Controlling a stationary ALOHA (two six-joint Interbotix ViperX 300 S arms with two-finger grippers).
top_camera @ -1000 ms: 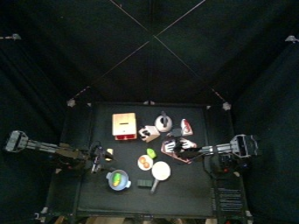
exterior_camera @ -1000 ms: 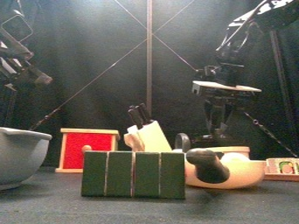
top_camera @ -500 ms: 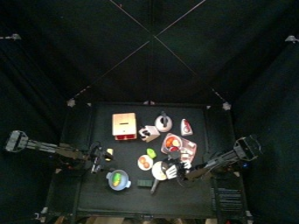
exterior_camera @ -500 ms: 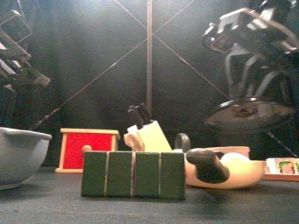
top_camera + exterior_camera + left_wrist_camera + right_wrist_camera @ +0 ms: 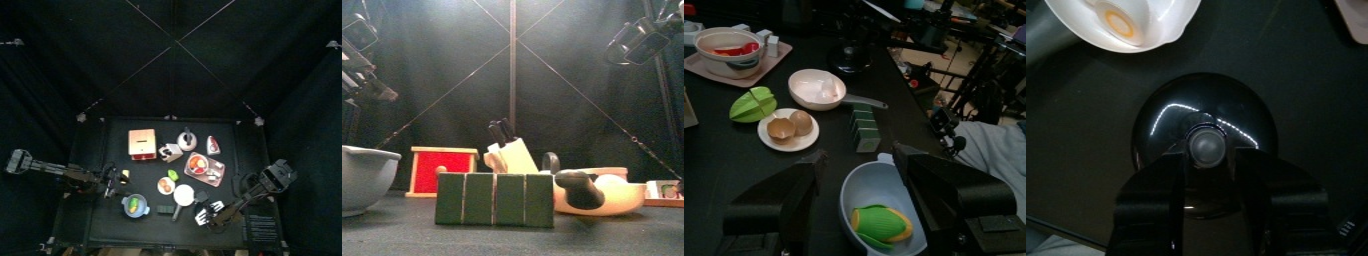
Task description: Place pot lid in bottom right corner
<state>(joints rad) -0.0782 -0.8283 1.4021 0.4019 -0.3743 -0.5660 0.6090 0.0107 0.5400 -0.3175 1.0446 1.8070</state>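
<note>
The pot lid (image 5: 1200, 140) is a dark glass disc with a grey knob, seen close over the black tabletop in the right wrist view. My right gripper (image 5: 1207, 150) is shut on it, one jaw on each side of the knob. From above, that gripper (image 5: 207, 212) reaches in from the right towards the table's front, a short way in from the bottom right corner (image 5: 230, 232). Whether the lid touches the table I cannot tell. The front view shows both arms, high up. My left gripper (image 5: 865, 190) rests open over a grey bowl (image 5: 885, 205) at the left.
A white bowl (image 5: 185, 194) and a green block (image 5: 166, 211) lie just left of the lid. Farther back are a red box (image 5: 142, 142), a plate of food (image 5: 167, 185) and a tray with a bowl (image 5: 201, 165). In front stands the green block (image 5: 494, 199).
The right arm has swung from the table's middle right towards the front right, carrying the lid down low. The lid has dropped out of the front view. The left arm has not moved.
</note>
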